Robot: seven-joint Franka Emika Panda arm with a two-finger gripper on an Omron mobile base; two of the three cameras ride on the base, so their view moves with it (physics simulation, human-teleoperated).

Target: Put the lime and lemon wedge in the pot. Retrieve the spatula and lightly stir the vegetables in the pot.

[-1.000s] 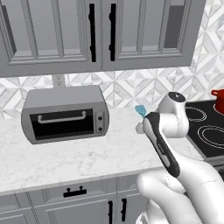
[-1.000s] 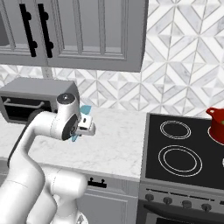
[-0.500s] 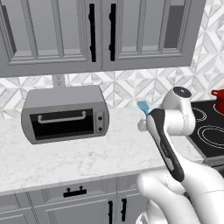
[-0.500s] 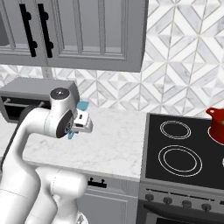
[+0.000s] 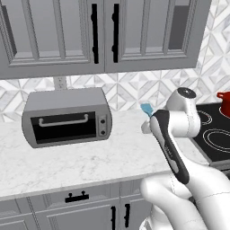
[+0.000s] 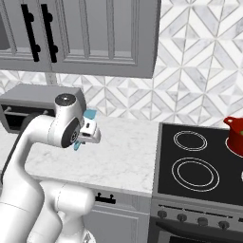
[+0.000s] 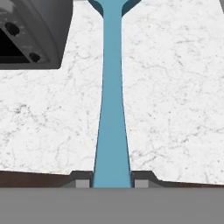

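Gripper (image 7: 112, 183) pinching the spatula (image 7: 112, 109) low on its slim handle at frame bottom — light, stiff, likely slippery, so grip near the end risks swivel.

Pot (image 5: 224, 102) cut by frame edge; inside unseen. Spatula (image 7: 112, 100) blade cropped in hand view, in plain view beside arm elsewhere.

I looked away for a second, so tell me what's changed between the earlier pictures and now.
The gripper, shut on the spatula, has risen a little and drawn back toward the robot, carrying the spatula above the counter. Nothing was picked up or released. The pot and toaster oven stayed put.
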